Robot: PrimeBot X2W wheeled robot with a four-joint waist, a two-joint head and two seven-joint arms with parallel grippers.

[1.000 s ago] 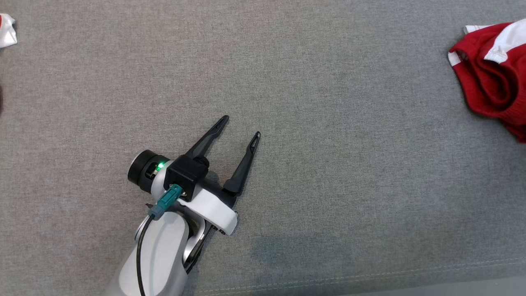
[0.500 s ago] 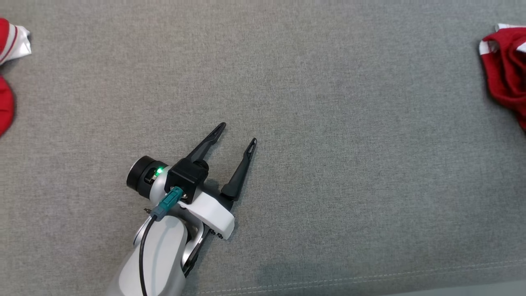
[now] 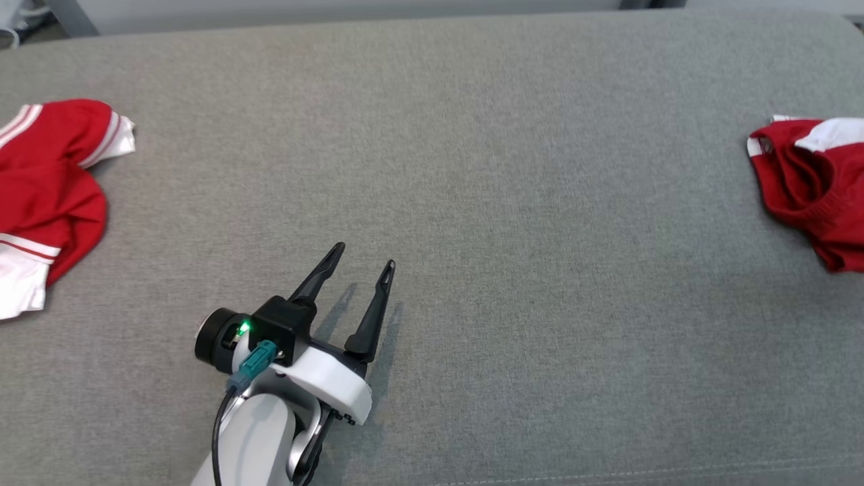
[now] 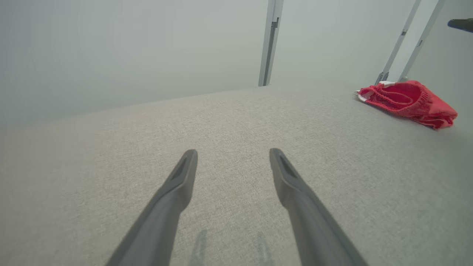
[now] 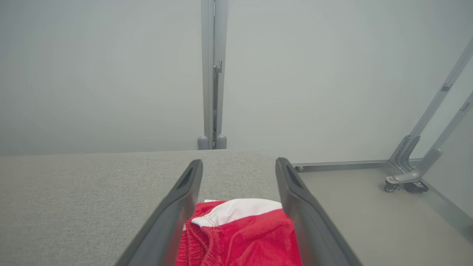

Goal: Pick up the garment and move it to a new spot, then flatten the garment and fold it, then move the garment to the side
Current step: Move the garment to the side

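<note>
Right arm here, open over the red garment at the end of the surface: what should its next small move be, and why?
Probably lift the right gripper straight up and clear. Its jaws stand open above the red garment, which lies loose on the grey surface, so nothing is gripped. Rising before moving sideways should avoid dragging the cloth.

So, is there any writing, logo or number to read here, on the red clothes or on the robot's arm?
No word, number or logo can be read in any of the views.
Red and white garment on the left: stripes, no text.
Red garment on the right: white trim, no text.
Left gripper: a green light behind it, no legible label.
</note>
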